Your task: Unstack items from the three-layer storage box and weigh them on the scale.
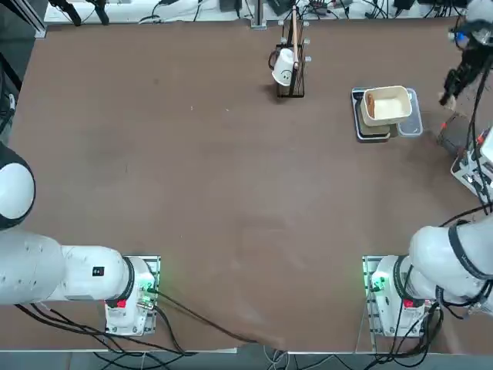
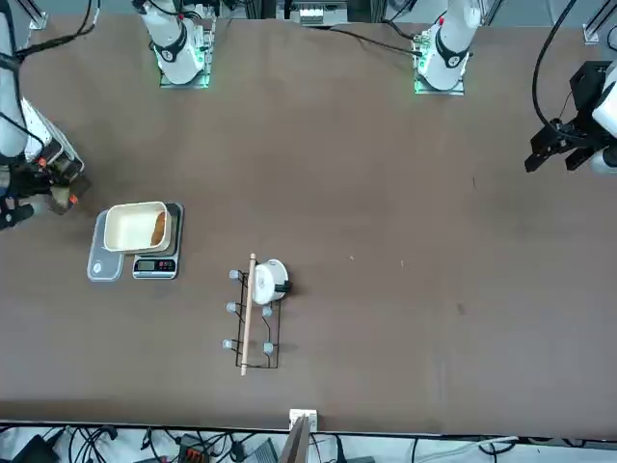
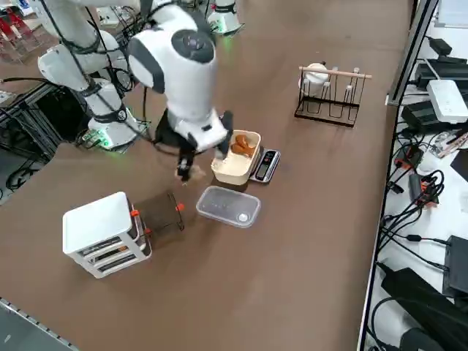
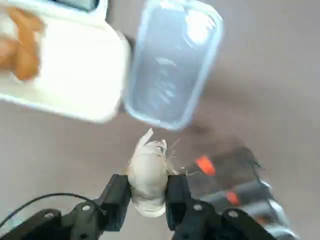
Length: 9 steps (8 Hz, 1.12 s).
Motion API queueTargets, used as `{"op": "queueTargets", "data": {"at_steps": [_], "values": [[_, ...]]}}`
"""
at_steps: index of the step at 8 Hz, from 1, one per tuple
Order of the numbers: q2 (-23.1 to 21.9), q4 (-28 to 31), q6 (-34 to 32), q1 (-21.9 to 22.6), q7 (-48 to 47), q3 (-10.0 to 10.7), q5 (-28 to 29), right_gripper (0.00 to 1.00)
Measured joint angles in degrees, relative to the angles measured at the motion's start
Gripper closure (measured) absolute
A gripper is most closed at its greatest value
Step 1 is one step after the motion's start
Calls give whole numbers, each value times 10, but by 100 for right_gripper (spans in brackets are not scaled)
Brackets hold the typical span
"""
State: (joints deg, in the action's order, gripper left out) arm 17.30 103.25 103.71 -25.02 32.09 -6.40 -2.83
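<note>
Near the table's [image 1: 192,193] right edge, at about 2 o'clock in the top view, the right gripper [image 4: 148,192] hangs in the air, pinching a pale garlic bulb [image 4: 147,175] between its fingers, papery tip upward. It sits between the storage box [image 3: 102,232] and the scale [image 3: 265,165]. From the side, a see-through drawer [image 3: 162,213] with an orange tab is pulled open from the box, with the clear tray [image 3: 228,206] next to it. A cream tub [image 3: 235,157] rests on the scale and already holds orange-brown items [image 3: 241,145]; in the wrist view the tub lies just beyond the bulb at about 10 o'clock, the tray touching its side at 12 o'clock. The step in hand looks like carrying the bulb to the scale. To do it well, the arm should travel high enough to clear the tub's rim, centre the bulb over the open part of the tub rather than over the clear tray, lower until it is near the bottom, and only then spread the fingers, so the bulb does not bounce or roll out. A gentle release also keeps the tub from shifting on the scale. The grip is narrow and near the bulb's base, so sudden wrist turns could let it slip.
</note>
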Motion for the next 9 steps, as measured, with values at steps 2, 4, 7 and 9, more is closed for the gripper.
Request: {"op": "queueTargets", "data": {"at_steps": [2, 4, 7, 9], "values": [[23, 0, 10, 46, -105, -3, 40, 55], [43, -1, 16, 90, -163, -3, 42, 43], [42, -8, 14, 89, -164, 6, 39, 0], [33, -12, -4, 82, -148, 10, -24, 8]]}}
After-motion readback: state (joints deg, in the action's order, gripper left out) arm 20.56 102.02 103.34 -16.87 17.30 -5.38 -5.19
